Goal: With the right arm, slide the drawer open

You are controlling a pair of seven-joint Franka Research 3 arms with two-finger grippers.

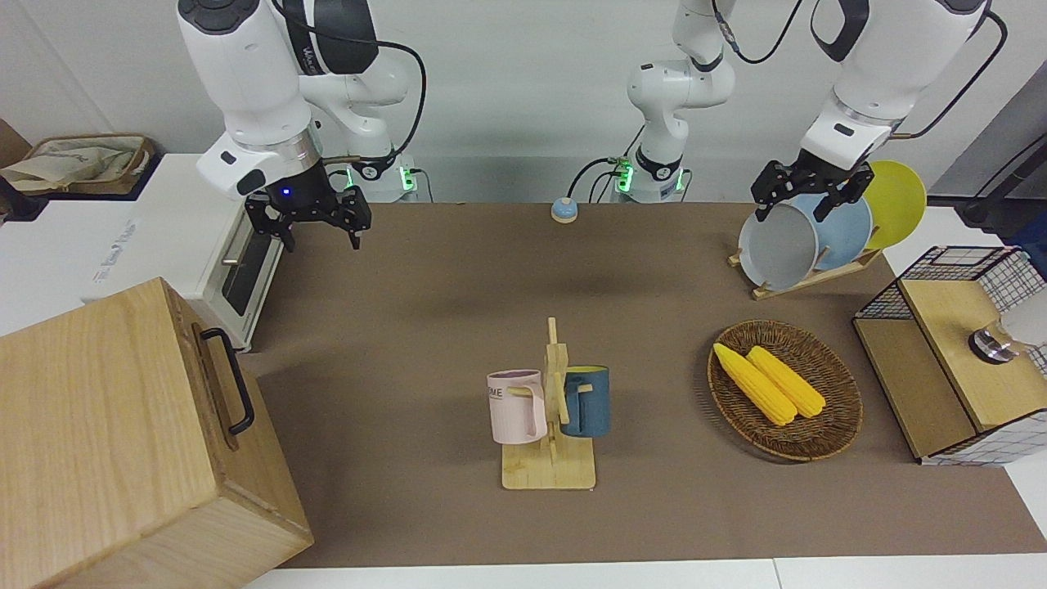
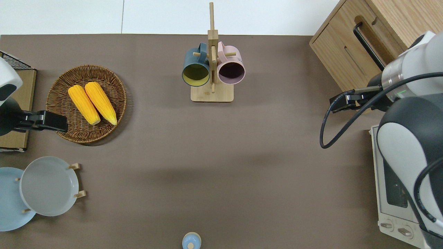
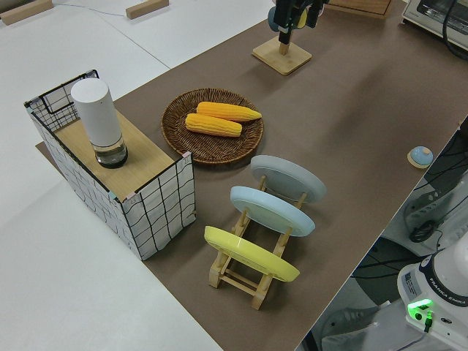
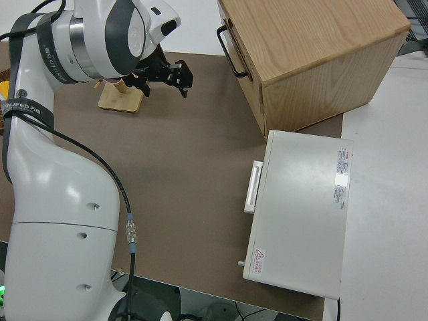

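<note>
Near drawer (image 2: 349, 52), right gripper (image 1: 315, 221) spread, aloft

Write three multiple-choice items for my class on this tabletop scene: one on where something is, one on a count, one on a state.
1. Where do the corn cobs lie?
A. in the wicker basket
B. on the toaster oven
C. inside the drawer

2. How many plates stand in the plate rack?
A. two
B. three
C. five

3. What is the state of the drawer?
A. pulled fully out
B. closed, its black handle untouched
C. held by the right gripper

Answers:
1. A, both cobs rest side by side in the basket.
2. B, the left side view shows a yellow, a blue and a grey plate.
3. B, the drawer front sits flush with the wooden box, and the right gripper's open jaws are clear of the handle.
</note>
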